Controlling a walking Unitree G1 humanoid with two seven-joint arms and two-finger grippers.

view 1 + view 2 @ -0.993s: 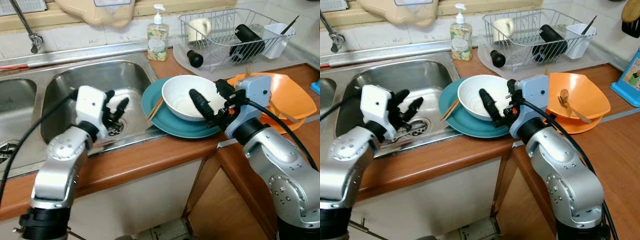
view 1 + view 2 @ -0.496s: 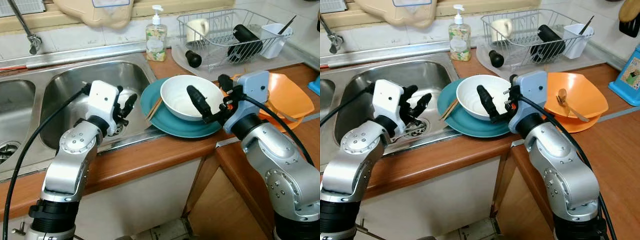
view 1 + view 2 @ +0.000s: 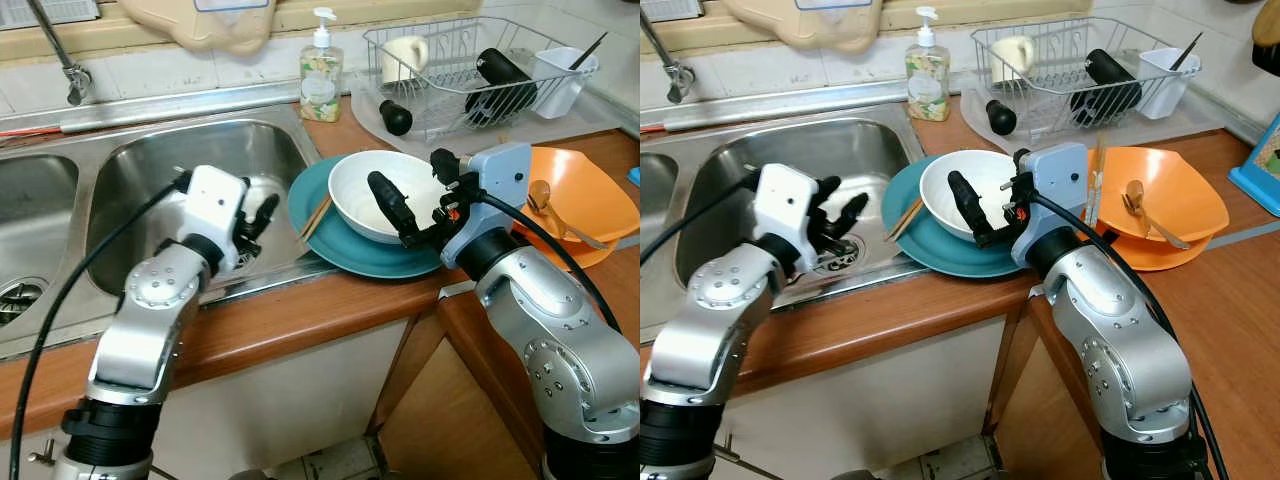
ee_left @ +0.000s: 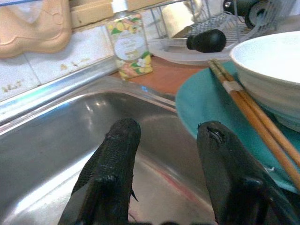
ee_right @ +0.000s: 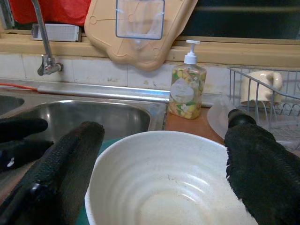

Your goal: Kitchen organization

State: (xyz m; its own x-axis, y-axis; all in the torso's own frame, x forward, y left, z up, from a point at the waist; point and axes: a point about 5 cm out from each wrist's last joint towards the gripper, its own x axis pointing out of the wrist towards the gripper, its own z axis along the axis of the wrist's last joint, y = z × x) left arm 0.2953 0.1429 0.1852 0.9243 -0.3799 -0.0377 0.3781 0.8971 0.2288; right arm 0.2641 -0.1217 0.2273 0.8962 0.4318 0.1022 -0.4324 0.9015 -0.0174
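1. I judge I am at the reach step: my right gripper [image 3: 425, 205] hangs with fingers spread wide, one finger over the hollow of the white bowl [image 3: 385, 195], the other past its far rim, touching nothing.
2. Next I would need to lower and pinch the rim.
3. The bowl looks empty, glazed and ribbed inside; it sits on a teal plate [image 3: 345, 245] just beside the sink [image 3: 150, 165], with wooden chopsticks [image 3: 313, 216] leaning at its side.
4. My left gripper [image 3: 255, 222] hovers over the basin, fingers apart, holding nothing.
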